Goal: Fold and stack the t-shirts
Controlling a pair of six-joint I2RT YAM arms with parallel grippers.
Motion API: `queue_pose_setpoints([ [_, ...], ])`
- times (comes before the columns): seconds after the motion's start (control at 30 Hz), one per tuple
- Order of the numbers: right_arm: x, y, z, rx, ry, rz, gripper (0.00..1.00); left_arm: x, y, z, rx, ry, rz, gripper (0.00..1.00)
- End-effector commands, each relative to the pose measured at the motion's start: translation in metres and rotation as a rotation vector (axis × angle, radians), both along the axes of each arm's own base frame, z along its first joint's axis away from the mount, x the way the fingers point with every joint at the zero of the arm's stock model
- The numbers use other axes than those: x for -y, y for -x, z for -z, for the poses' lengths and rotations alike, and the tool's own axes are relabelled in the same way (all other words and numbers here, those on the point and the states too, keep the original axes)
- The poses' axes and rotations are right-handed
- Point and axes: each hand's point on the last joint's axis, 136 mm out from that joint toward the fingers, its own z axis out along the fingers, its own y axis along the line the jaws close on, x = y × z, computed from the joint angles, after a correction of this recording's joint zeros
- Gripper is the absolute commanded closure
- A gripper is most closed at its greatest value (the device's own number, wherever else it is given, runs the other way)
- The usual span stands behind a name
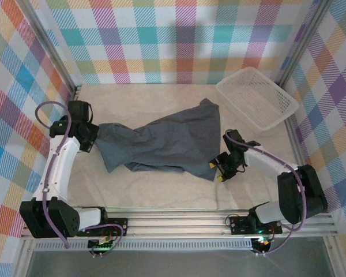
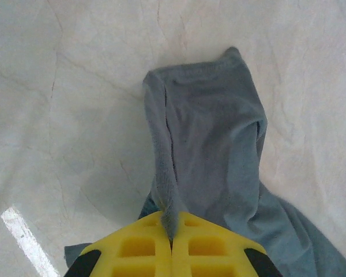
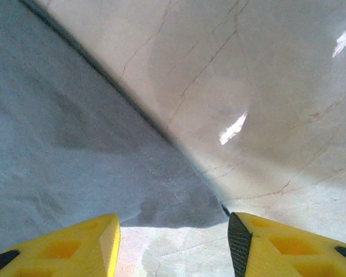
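A dark slate-grey t-shirt (image 1: 167, 141) lies crumpled and stretched across the middle of the table. My left gripper (image 1: 95, 135) is at its left end. In the left wrist view the yellow jaws of the left gripper (image 2: 173, 222) are shut on a twisted fold of the t-shirt (image 2: 213, 144), which trails away over the pale table. My right gripper (image 1: 219, 170) sits low at the cloth's near right corner. In the right wrist view the right gripper (image 3: 173, 231) stands open, and the corner of the t-shirt (image 3: 75, 133) lies just ahead of the gap, touching neither finger.
A white plastic mesh basket (image 1: 256, 98) rests tilted at the back right. The table (image 1: 161, 190) is pale marbled stone, fenced by plaid walls. Bare room lies in front of the shirt and behind it on the left.
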Motion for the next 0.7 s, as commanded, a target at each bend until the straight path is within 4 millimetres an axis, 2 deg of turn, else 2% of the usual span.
queue_pose_setpoints([
  [0.0, -0.005, 0.016, 0.002, -0.072, 0.014, -0.028, 0.46, 0.006, 0.002, 0.001, 0.007, 0.015, 0.011, 1.00],
  [0.07, -0.009, 0.021, 0.009, -0.097, -0.004, 0.000, 0.46, 0.008, 0.000, 0.002, 0.004, 0.018, 0.017, 1.00],
  [0.33, -0.025, 0.016, 0.019, -0.151, -0.003, 0.001, 0.46, 0.012, -0.001, 0.008, -0.012, 0.019, 0.035, 1.00],
  [0.4, -0.023, 0.012, 0.027, -0.155, 0.015, 0.009, 0.48, 0.013, -0.002, 0.009, -0.014, 0.021, 0.038, 1.00],
  [0.43, -0.023, 0.006, 0.032, -0.147, 0.022, 0.010, 0.52, 0.013, -0.003, 0.009, -0.011, 0.020, 0.039, 1.00],
  [0.47, -0.024, -0.001, 0.035, -0.134, 0.021, 0.008, 0.61, 0.013, -0.003, 0.009, -0.011, 0.022, 0.041, 1.00],
  [0.53, -0.025, -0.028, 0.035, -0.055, 0.041, -0.030, 0.87, 0.014, -0.004, 0.011, -0.012, 0.025, 0.049, 1.00],
  [0.57, -0.022, -0.044, 0.030, -0.008, 0.070, -0.053, 0.95, 0.015, -0.005, 0.011, -0.012, 0.027, 0.055, 1.00],
  [0.6, -0.019, -0.064, 0.022, 0.054, 0.100, -0.086, 1.00, 0.017, -0.006, 0.013, -0.013, 0.036, 0.063, 1.00],
  [0.67, -0.010, -0.105, 0.001, 0.181, 0.156, -0.137, 1.00, 0.024, -0.010, 0.017, -0.001, 0.057, 0.089, 1.00],
])
